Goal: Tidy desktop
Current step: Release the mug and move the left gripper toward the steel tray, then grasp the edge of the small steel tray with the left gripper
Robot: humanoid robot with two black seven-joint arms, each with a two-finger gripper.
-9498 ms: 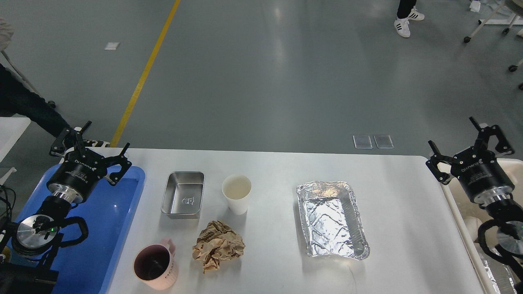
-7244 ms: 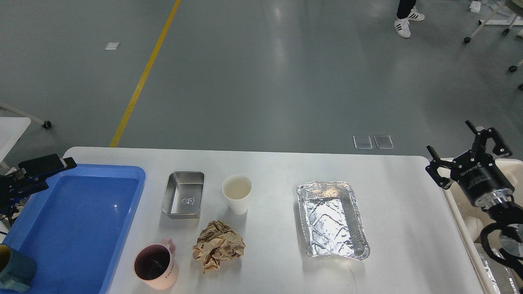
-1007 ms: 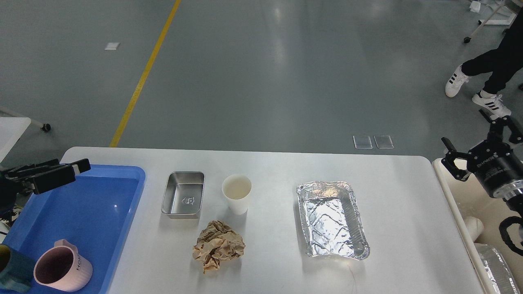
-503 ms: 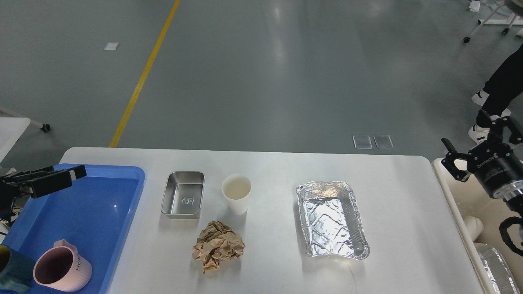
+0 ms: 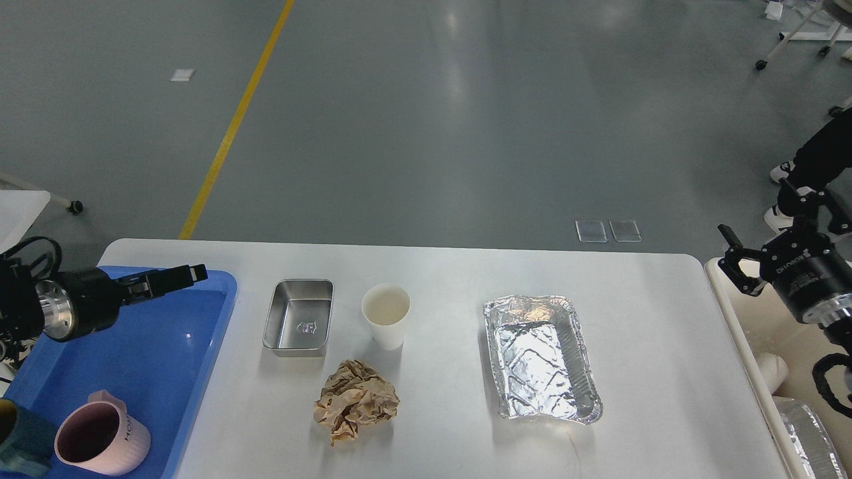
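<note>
1. The left gripper [image 5: 190,274] is seen side-on over the far rim of the blue tray [image 5: 200,372]; its fingers overlap in this view, so whether they are parted or closed cannot be told, and nothing is seen held.
2. The right gripper [image 5: 775,229] is held off the right edge of the desktop [image 5: 665,332], above the beige bin [image 5: 732,319]; its fingers are spread and empty.
3. From the left gripper, the steel container [image 5: 298,318] lies near, at about 4 o'clock, its long axis running from 12 to 6 o'clock.
4. Just past it sit a white paper cup [image 5: 385,315] and, at its 6 o'clock, a crumpled brown paper ball [image 5: 355,400].
5. The foil tray [image 5: 542,358] lies nearer the right gripper, at that gripper's 8 o'clock, long axis also near 12 to 6.
6. A pink mug [image 5: 101,440] already stands in the blue tray.
7. The steel container is judged the likely next pick, for the left arm.
</note>
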